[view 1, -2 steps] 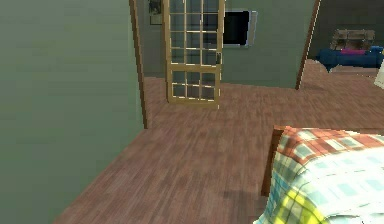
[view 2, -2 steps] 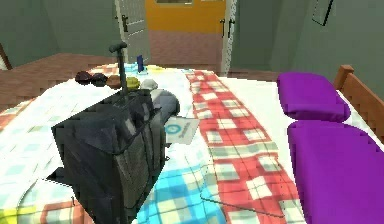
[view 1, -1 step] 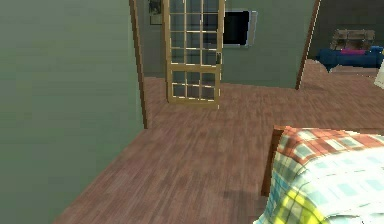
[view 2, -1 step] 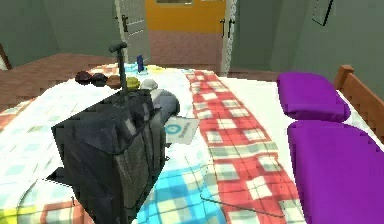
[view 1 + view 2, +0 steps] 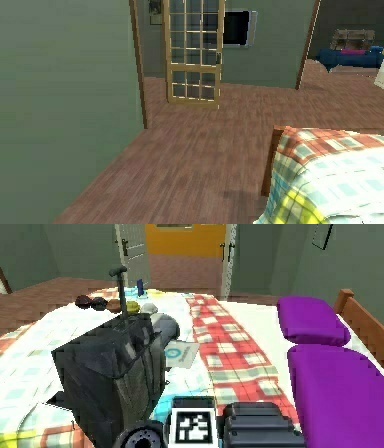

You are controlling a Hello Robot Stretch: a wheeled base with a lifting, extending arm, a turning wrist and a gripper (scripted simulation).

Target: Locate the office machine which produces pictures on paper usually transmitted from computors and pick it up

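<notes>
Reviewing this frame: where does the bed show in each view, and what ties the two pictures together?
Forward view: the bed sits in the lower right corner, with its wooden end toward the floor.
Arm side view: the bed spans most of the picture, with purple pillows at the right.
Shared landmark: the red, yellow and blue checked cover, which also lies across the arm side view's middle.

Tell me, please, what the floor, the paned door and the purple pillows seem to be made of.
Floor: reddish-brown wood planks, matt; plank seams show.
Paned door: pale wooden frame, probably holding glass, since what lies behind shows through.
Purple pillows: likely soft cloth, matt; plump, rounded edges.
</notes>
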